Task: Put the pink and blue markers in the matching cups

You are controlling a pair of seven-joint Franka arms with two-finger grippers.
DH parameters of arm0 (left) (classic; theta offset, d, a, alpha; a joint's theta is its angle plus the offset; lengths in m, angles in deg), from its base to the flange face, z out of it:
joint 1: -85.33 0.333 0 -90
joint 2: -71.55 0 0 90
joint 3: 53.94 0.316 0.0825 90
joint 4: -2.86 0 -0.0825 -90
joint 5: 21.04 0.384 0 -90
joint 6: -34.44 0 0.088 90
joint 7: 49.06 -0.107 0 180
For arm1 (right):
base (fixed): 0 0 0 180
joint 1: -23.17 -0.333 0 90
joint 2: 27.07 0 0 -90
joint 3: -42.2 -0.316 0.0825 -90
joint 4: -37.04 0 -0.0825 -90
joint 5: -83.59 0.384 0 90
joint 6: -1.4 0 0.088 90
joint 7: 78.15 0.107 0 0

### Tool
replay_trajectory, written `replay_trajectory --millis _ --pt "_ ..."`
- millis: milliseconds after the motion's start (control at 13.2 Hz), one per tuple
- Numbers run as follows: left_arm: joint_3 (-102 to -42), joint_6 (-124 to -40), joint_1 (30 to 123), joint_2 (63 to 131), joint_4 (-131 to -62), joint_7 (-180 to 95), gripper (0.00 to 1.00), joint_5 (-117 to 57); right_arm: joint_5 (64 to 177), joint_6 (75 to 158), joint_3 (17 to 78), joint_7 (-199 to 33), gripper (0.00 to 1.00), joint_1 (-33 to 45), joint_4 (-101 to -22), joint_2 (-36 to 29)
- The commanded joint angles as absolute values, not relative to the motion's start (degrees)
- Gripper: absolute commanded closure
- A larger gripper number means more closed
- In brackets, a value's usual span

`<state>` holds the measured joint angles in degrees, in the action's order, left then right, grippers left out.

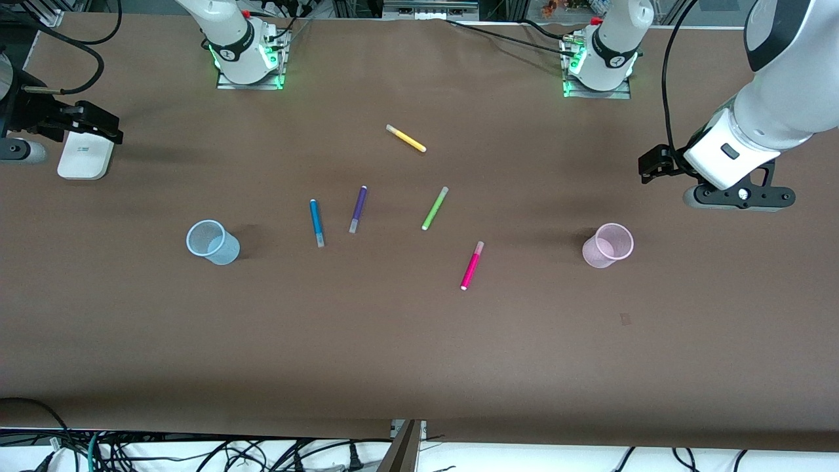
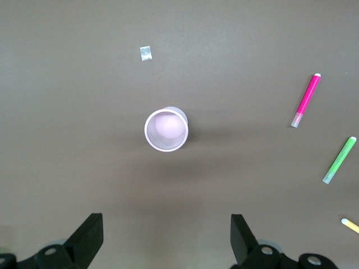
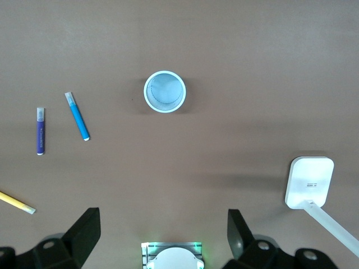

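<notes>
The pink marker (image 1: 472, 265) lies on the brown table, nearer the front camera than the other markers; it also shows in the left wrist view (image 2: 306, 101). The blue marker (image 1: 316, 223) (image 3: 77, 116) lies beside the purple one. The pale pink cup (image 1: 608, 245) (image 2: 166, 130) stands upright toward the left arm's end. The pale blue cup (image 1: 213, 242) (image 3: 165, 91) stands upright toward the right arm's end. My left gripper (image 1: 739, 195) (image 2: 166, 241) hangs open and empty above the table beside the pink cup. My right gripper (image 1: 19, 149) (image 3: 164, 238) is open and empty at the right arm's end.
A purple marker (image 1: 357, 209), a green marker (image 1: 434, 208) and a yellow marker (image 1: 406, 138) lie among the task's markers. A white flat device (image 1: 83, 155) lies by the right gripper. A small scrap of tape (image 1: 625, 319) lies nearer the front camera than the pink cup.
</notes>
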<state>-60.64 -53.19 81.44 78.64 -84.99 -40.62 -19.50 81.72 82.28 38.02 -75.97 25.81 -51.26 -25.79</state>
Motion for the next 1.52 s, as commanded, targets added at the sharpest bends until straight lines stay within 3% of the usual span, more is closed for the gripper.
replay_trajectory --millis 0,986,1290,1441 --pt "-60.7 -51.9 81.8 79.3 -83.1 -42.0 0.0 -19.4 82.9 81.8 38.2 -76.1 0.0 26.1 -50.0 -25.1" --pt "-61.1 -50.2 81.1 79.5 -83.8 -41.9 0.0 -19.5 82.7 82.4 38.2 -76.7 0.0 26.1 -49.8 -24.4" --pt "-61.3 -52.6 79.4 84.5 -83.0 -41.1 0.0 -28.3 83.0 82.7 38.1 -76.0 0.0 25.8 -49.4 -24.2" --pt "-61.3 -54.4 78.2 87.1 -82.9 -41.1 0.0 -28.4 82.7 82.9 37.4 -76.1 0.0 25.1 -49.5 -21.1"
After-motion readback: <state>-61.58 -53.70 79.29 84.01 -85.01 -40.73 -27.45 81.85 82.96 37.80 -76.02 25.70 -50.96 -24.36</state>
